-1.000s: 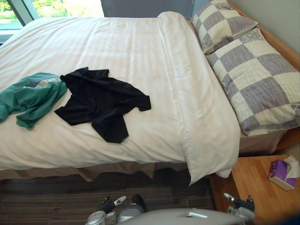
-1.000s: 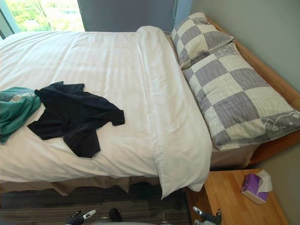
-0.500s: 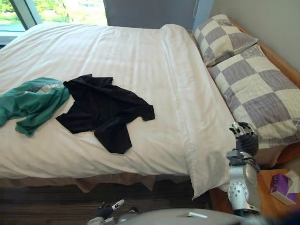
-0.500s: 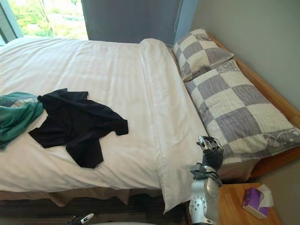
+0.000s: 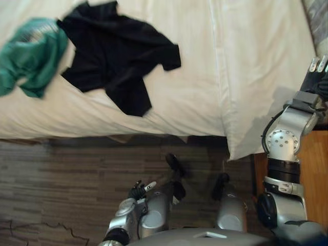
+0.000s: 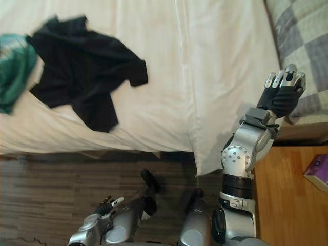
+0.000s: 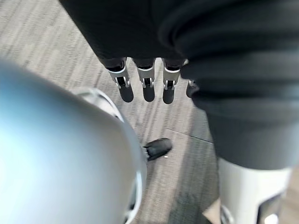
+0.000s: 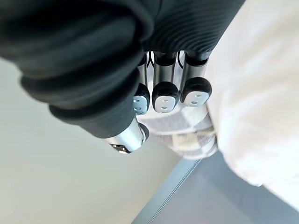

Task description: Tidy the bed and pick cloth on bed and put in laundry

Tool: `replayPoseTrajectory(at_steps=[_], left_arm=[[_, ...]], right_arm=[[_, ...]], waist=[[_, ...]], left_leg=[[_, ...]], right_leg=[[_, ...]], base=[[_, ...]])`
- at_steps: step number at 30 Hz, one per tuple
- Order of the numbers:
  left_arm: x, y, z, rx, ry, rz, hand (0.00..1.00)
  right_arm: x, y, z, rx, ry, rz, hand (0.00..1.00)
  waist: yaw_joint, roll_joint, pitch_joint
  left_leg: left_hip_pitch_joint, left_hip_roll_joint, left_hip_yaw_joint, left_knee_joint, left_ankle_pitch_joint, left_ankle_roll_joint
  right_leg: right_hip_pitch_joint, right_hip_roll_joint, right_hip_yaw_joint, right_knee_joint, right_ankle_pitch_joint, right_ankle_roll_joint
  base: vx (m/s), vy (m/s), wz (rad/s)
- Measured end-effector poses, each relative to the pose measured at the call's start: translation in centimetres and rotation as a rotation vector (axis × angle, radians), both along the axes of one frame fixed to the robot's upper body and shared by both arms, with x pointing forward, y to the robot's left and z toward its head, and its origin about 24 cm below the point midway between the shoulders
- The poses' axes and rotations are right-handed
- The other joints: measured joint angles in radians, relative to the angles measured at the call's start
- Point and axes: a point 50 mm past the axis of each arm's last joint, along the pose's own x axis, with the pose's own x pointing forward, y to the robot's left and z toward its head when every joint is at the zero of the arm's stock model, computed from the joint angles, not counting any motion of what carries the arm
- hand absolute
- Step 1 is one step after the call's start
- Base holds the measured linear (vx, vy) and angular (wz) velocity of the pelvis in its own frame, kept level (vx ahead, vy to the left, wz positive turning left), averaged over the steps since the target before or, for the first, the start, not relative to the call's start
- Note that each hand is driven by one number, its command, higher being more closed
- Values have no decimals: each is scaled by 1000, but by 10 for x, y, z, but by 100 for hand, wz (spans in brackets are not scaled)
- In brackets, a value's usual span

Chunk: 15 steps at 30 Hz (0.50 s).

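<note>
Item: crumpled black cloth shirt (image 6: 82,72), on the white-duvet bed (image 6: 169,51) beside a green garment (image 5: 31,54), well left of my raised right hand (image 6: 282,95), fingers closed and empty; my left hand (image 7: 148,86), fingers straight, empty, hangs low on that side, which I judge nearer.

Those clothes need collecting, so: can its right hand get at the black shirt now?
Probably not yet: the right hand is up by the checked pillow, the black shirt well across the duvet.

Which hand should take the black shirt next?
Left, probably: the black shirt lies toward the robot's left, nearer the low, open left hand; the right hand is raised by the checked pillow.
</note>
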Motion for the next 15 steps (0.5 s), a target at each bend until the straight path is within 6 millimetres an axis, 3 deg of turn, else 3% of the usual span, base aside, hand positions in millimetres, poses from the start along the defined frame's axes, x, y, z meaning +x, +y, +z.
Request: replayPoseTrajectory(at_steps=[1, 3, 6, 11, 14, 15], left_arm=[[12, -2, 8, -4, -42, 2, 0], [25, -6, 17, -27, -90, 7, 0], [40, -9, 25, -27, -115, 27, 0], [60, -19, 38, -99, -142, 89, 0], [71, -32, 46, -163, -152, 113, 0], [72, -35, 46, -177, -148, 123, 0]], right_arm=[[4, 3, 1, 21, -1, 23, 100], [5, 7, -1, 8, -4, 32, 100], [6, 23, 0, -62, -58, 78, 100], [10, 31, -26, -120, -51, 85, 100], [9, 26, -63, -140, 23, 85, 100], [11, 21, -98, -81, 148, 94, 100]], waist=[[0, 5, 36], [-7, 21, 73], [-27, 22, 86], [-30, 12, 86], [-42, -5, 80], [-55, -13, 80]], left_leg=[[-35, 16, 1, 46, -17, 24], [-72, 31, 0, 86, -26, 36], [-109, 54, 3, 118, -38, 23], [-120, 96, 2, 151, -58, -5], [-120, 104, 3, 148, -59, -6], [-119, 107, 3, 148, -61, -9]], right_leg=[[-38, 2, 16, 27, 0, 0], [-80, 1, 31, 52, 0, 0], [-126, 9, 53, 63, 0, -1], [-121, 53, 61, 21, 12, -20], [-105, 73, 67, -27, 24, -33], [-96, 80, 68, -46, 33, -30]], base=[[-29, -113, -18], [-24, -88, -17], [4, -40, -20], [-15, -29, -17], [5, -1, -13], [38, 5, -9]])
